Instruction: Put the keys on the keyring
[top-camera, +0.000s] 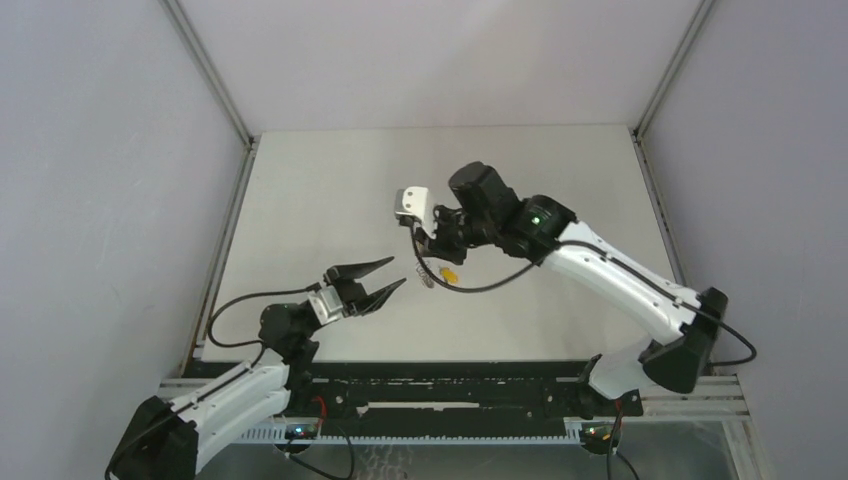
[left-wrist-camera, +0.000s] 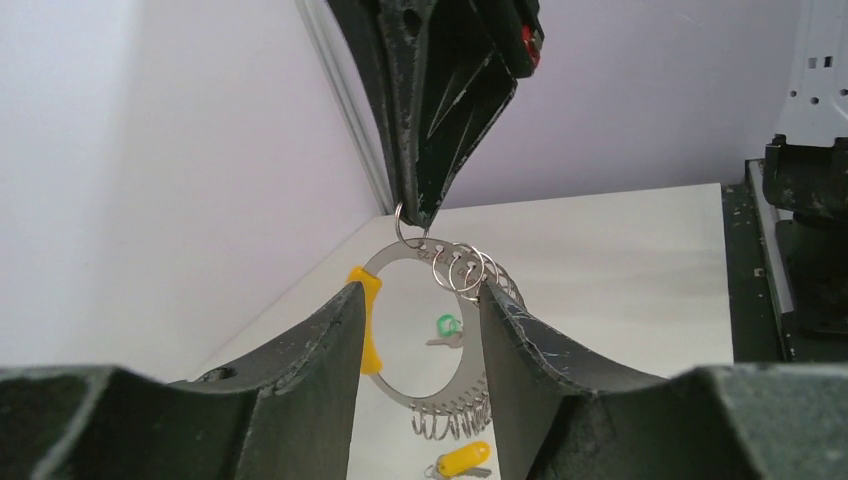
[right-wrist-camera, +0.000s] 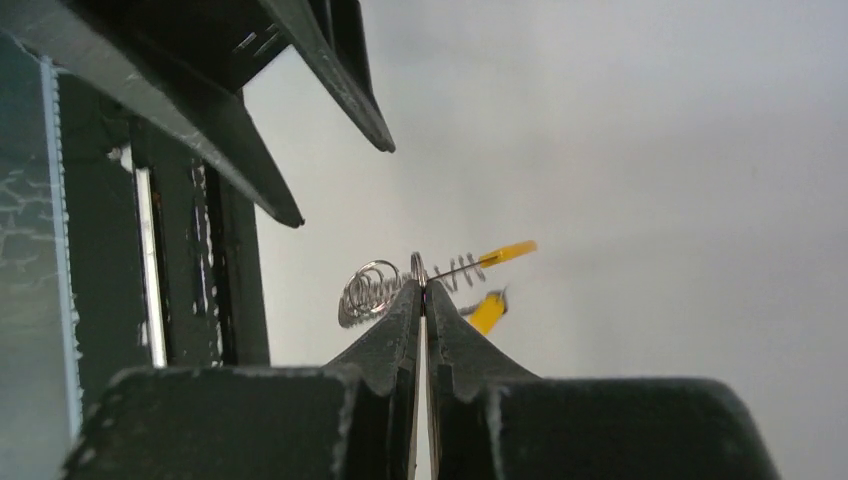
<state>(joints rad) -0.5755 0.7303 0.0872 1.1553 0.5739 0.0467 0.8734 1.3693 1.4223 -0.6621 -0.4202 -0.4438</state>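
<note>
Right hand clenched on small wire loop at 12 o'clock of keyring. Ring hangs upright above tabletop, yellow-orange section at 9 o'clock in left wrist view. Left hand released, fingers flanking ring, contact unclear. Green-headed key and orange-headed key lie on tabletop, off ring.

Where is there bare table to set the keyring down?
Bare: the far strip of the table along the back wall, and the far-left stretch beside the left rail. Crowded: the centre, where the right gripper holds the keyring, the green key and orange key lie close by, and the open left gripper is alongside.
</note>
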